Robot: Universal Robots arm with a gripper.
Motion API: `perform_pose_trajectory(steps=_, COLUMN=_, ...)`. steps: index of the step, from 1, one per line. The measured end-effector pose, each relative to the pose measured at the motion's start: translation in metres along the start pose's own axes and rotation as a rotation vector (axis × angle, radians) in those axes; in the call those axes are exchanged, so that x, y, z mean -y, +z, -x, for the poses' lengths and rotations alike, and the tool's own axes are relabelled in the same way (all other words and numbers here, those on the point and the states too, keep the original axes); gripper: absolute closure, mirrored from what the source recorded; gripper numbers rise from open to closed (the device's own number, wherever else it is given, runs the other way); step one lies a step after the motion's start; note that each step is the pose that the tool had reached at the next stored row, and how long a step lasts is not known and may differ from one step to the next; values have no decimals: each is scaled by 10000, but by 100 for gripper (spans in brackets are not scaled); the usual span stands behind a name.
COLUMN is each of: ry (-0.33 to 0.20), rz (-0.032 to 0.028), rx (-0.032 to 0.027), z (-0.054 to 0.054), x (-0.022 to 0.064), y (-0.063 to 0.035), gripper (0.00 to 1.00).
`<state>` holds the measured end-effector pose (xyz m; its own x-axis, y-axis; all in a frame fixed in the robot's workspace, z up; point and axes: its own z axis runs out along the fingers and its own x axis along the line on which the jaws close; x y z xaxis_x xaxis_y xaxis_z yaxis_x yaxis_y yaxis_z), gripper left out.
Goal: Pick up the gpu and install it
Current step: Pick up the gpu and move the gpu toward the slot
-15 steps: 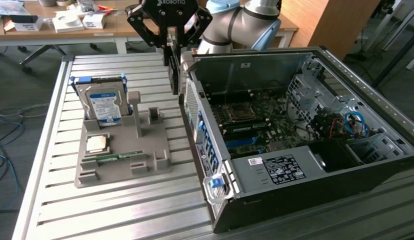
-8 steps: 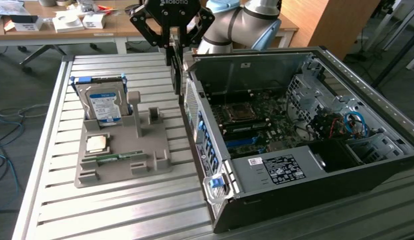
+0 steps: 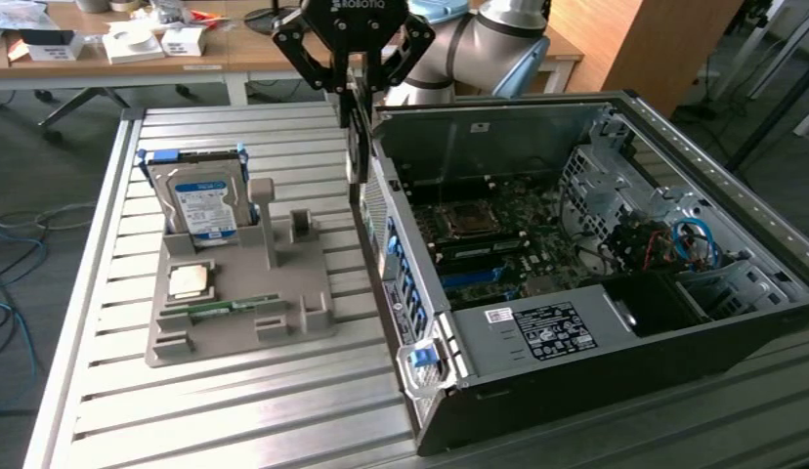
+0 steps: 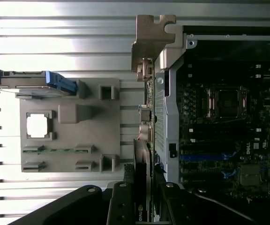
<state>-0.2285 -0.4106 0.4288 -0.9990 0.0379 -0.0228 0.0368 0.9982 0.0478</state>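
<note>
gpu (image 4: 142, 164): dark card, beige bracket. gripper (image 3: 361, 96): black. hard drive (image 3: 205, 200): silver, blue label. holder (image 3: 235, 322): grey. table (image 3: 183, 420): ribbed silver.

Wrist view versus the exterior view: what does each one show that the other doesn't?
Wrist view's extra: the small logo on the thin dark gpu card clamped in the black hand. Exterior view's extra: wooden desks behind and the grey robot arm. Shared: the open black computer case, the grey parts holder and the blue-labelled silver hard drive.
</note>
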Motion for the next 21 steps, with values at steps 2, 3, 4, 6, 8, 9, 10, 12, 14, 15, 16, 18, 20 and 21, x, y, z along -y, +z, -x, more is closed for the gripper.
perform_pose_trajectory(steps=2, ry=-1, rz=0, rx=0, z=42, x=-1, y=1, gripper=73)
perform_pose_trajectory(steps=3, ry=-1, rz=0, rx=-1, z=66, x=-2, y=1, gripper=73)
perform_pose_trajectory(steps=4, ry=0, rz=1, rx=0, z=95, x=-3, y=2, gripper=73)
perform_pose_trajectory(steps=6, ry=-1, rz=0, rx=-1, z=150, x=-5, y=3, gripper=73)
perform_pose_trajectory(steps=8, ry=0, rz=0, rx=0, z=203, x=-7, y=5, gripper=73)
perform_pose_trajectory(steps=9, ry=0, rz=1, rx=1, z=228, x=-8, y=6, gripper=73)
perform_pose_trajectory(steps=10, ry=0, rz=1, rx=0, z=253, x=-9, y=6, gripper=73)
perform_pose_trajectory(steps=12, ry=0, rz=0, rx=0, z=303, x=-11, y=7, gripper=73)
perform_pose_trajectory(steps=14, ry=-1, rz=0, rx=1, z=350, x=-12, y=9, gripper=73)
perform_pose_trajectory(steps=15, ry=-1, rz=0, rx=0, z=373, x=-13, y=9, gripper=73)
perform_pose_trajectory(steps=16, ry=0, rz=1, rx=0, z=396, x=-14, y=10, gripper=73)
perform_pose_trajectory(steps=18, ry=0, rz=0, rx=0, z=449, x=-16, y=11, gripper=73)
perform_pose_trajectory(steps=20, ry=-1, rz=0, rx=0, z=499, x=-18, y=12, gripper=73)
perform_pose_trajectory(steps=21, ry=-2, rz=1, rx=0, z=524, x=-19, y=13, gripper=73)
